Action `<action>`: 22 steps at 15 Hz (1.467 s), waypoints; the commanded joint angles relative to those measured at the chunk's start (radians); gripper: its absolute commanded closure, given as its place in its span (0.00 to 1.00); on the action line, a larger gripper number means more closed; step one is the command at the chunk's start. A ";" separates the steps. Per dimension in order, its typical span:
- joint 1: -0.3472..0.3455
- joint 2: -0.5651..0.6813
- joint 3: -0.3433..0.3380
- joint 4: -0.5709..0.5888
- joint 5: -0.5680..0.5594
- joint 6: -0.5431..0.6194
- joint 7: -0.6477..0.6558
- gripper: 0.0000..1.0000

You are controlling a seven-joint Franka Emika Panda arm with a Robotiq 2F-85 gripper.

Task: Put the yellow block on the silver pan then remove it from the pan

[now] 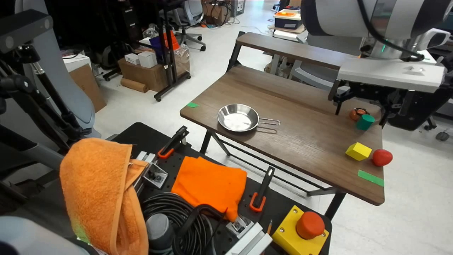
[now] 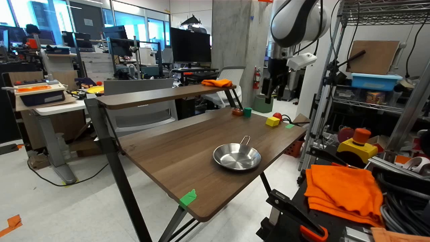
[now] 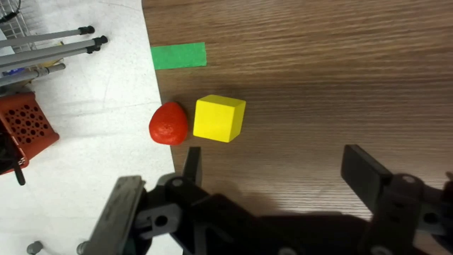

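The yellow block (image 3: 216,118) rests on the brown tabletop near its end, shown in all views. In an exterior view the silver pan (image 1: 238,117) lies toward the opposite end of the table, its wire handle (image 1: 269,121) pointing toward the block's end; nothing is in it. The wrist view leaves the pan out. My gripper (image 3: 272,154) hangs above the table with its two black fingers wide apart and only bare wood seen between them. In that view the block sits ahead of the left fingertip, apart from it. An exterior view puts the gripper (image 2: 273,98) well above the tabletop.
A red round object (image 3: 168,123) sits close beside the block at the table's edge. A green cylinder (image 1: 365,122) and an orange-brown object (image 2: 237,112) stand farther back. A raised shelf (image 1: 290,49) runs along the table's far side. Green tape (image 3: 178,55) marks the edge.
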 commanded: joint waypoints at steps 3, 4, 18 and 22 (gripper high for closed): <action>0.018 -0.164 0.063 -0.181 0.058 0.009 -0.006 0.00; 0.019 -0.187 0.078 -0.203 0.076 0.010 -0.012 0.00; 0.151 -0.445 0.140 -0.325 -0.097 -0.191 0.373 0.00; 0.159 -0.436 0.160 -0.313 -0.092 -0.186 0.376 0.00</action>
